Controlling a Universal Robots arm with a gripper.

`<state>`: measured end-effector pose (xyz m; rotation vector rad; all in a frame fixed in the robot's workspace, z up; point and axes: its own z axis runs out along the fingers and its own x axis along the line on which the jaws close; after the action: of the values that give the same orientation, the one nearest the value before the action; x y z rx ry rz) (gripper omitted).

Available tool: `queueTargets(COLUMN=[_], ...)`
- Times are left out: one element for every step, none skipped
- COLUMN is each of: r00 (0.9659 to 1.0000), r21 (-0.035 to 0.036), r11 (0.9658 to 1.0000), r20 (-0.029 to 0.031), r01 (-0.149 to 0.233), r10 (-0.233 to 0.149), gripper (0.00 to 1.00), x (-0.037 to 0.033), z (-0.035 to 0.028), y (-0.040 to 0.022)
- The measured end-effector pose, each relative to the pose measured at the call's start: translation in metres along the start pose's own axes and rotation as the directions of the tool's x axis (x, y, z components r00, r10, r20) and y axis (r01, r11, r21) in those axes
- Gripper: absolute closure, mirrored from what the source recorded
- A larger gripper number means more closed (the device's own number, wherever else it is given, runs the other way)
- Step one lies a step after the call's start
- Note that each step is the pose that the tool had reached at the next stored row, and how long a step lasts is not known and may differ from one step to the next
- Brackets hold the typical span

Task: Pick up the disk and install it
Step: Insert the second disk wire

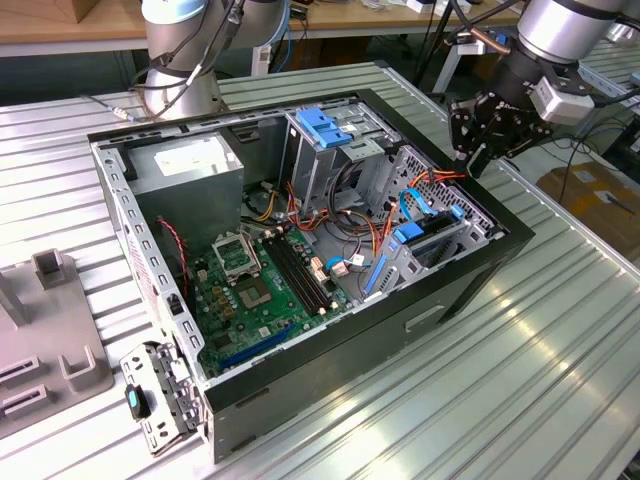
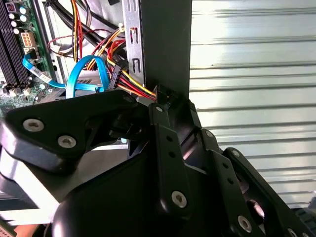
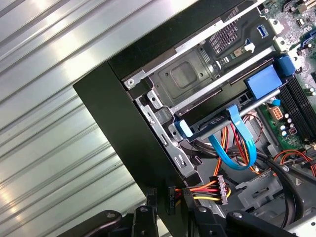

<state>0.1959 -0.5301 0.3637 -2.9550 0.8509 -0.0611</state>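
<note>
Hovering above the computer case's (image 1: pixel 470 270) edge, the tool (image 1: pixel 478 150) sits near the disk (image 1: pixel 432 232); it's only slightly open.

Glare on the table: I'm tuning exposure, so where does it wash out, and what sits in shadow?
Second wrist view: the ribbed table blows out near white beside the dark case wall. First wrist view: bright streaks across the table. Exterior view: reflections on the table, with the hand dark against them.
</note>
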Motion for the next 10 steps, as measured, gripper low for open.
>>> queueTargets(r00=[1.0,1.0,1.0,1.0,1.0,1.0,1.0,1.0,1.0,1.0], r21=[0.0,0.0001,-0.0001,0.0,0.0001,-0.0001,-0.0001,0.0,-0.0001,-0.0001], r11=[1.0,1.0,1.0,1.0,1.0,1.0,1.0,1.0,1.0,1.0], r20=[0.0,0.0001,-0.0001,0.0,0.0001,-0.0001,-0.0001,-0.0001,-0.0001,-0.0001], r01=[0.0,0.0,0.0,0.0,0.0,0.0,0.0,0.0,0.0,0.0], r10=[0.0,0.0,0.0,0.0,0.0,0.0,0.0,0.0,0.0,0.0], gripper=[0.67,0.67,0.67,0.67,0.67,0.67,0.67,0.67,0.67,0.67], x=[0.0,0.0,0.0,0.0,0.0,0.0,0.0,0.0,0.0,0.0], z=[-0.0002,-0.0004,-0.0008,-0.0013,-0.0014,-0.0016,-0.0016,-0.0016,-0.0016,-0.0017], y=[0.0,0.0,0.0,-0.0001,-0.0001,-0.0001,-0.0001,-0.0001,-0.0001,-0.0001])
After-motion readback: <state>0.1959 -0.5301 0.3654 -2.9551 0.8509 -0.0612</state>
